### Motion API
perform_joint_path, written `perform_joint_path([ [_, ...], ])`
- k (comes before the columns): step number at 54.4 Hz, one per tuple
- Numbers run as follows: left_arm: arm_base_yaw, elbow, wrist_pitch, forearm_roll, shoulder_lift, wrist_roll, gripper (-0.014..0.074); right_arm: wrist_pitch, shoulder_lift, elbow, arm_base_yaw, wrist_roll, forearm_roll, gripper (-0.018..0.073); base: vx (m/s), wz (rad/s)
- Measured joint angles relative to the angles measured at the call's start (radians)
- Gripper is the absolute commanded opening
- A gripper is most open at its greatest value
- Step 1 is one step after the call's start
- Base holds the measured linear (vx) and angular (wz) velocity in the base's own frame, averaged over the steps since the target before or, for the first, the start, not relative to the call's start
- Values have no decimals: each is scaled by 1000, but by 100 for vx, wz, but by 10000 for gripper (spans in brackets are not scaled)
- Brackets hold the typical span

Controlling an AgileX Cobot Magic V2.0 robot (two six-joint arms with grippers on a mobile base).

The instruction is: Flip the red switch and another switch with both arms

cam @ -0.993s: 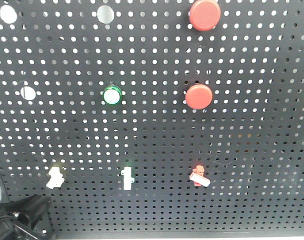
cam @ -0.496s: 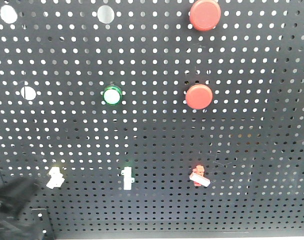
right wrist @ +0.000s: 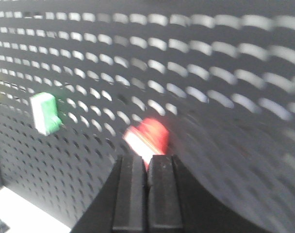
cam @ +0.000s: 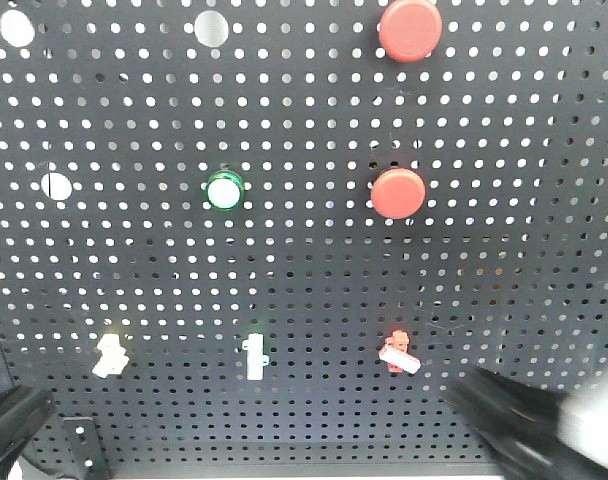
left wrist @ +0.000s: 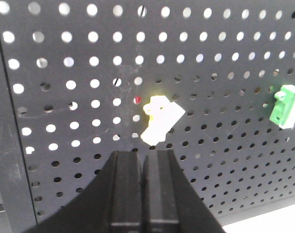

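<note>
1. Left gripper (left wrist: 143,154): fingers pressed flat together, nothing between them. The yellow switch (left wrist: 161,120) sits just above the tips and a little to their right, apart from them. Its white lever slants down-left, so its free end is the part nearest the tips
2. Right gripper (right wrist: 147,161): fingers likewise closed and empty. The red switch (right wrist: 148,137) is directly above the tips and very near. This view is smeared, so I cannot tell whether they touch
3. The green lever (right wrist: 44,112) lies well to the left of the right gripper and well to the right of the left one. It is not a target, so keep both tips off it
4. Judgement: this is the final approach on both sides, with neither lever pushed over yet
5. Method: keep the fingers shut and use them as one blunt pusher. Shift the left tips slightly right until they are under the lever's free end. Then push along the lever's throw, not into the board (left wrist: 65,73)
6. The right tips look lined up already, so close the last gap slowly
7. Risks: the levers are small, so an off-centre tip may slide off and strike the board. Stop pushing once each lever flips
</note>
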Motion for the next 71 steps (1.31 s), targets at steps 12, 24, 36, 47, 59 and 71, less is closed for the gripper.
perform_joint_path([
  [12,0,0,0,0,0,0,3,-1,112,-104,26,-22,31,-6,0,0],
  [24,0,0,0,0,0,0,3,-3,171,-112,26,-22,41,-6,0,0],
  [36,0,0,0,0,0,0,3,-25,184,-114,26,4,35,-6,0,0],
  [47,0,0,0,0,0,0,3,-25,184,-116,26,57,-18,-6,0,0],
  [59,0,0,0,0,0,0,3,-25,184,-119,26,89,-42,-6,0,0],
  [71,0,0,0,0,0,0,3,-14,184,-119,26,106,-43,-6,0,0],
])
